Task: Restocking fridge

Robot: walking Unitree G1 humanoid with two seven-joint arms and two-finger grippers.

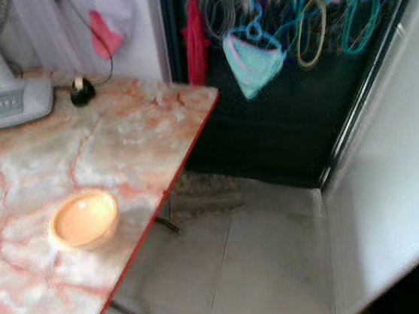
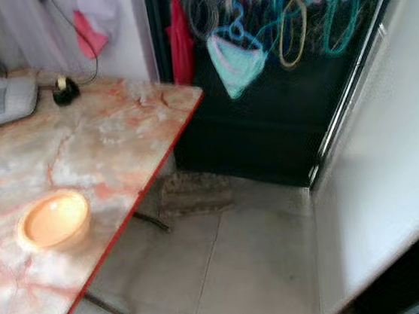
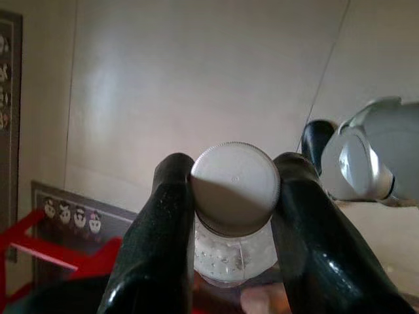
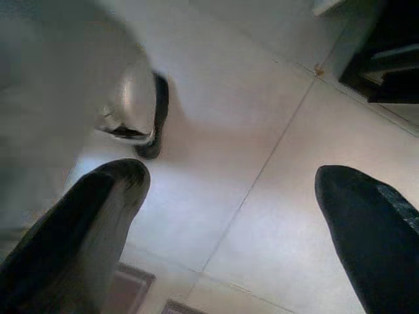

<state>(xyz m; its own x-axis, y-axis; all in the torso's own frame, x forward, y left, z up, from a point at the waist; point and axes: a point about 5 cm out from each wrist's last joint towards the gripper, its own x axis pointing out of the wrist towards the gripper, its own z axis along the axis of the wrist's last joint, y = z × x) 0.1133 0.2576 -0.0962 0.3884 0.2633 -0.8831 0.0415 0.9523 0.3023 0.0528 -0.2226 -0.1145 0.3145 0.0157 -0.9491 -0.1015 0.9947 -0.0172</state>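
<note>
Now bottle cap-first toward wrist cam.

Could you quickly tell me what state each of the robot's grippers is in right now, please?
Left gripper: closed on a bottle, fingers clamped at its white cap.
Right gripper: open, holding nothing, above the tiled floor.

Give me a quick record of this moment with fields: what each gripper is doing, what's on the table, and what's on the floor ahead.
left gripper: shut on a bottle, fingers clamping just under its white cap
right gripper: open, holding nothing, pointed at the tiled floor
table: marble-patterned top with a red edge
on table: orange bowl near the front edge; white fan base and a small dark object at the back
floor ahead: pale tiles, small mat by the dark panel
right side: white surface, what it is unclear
</note>
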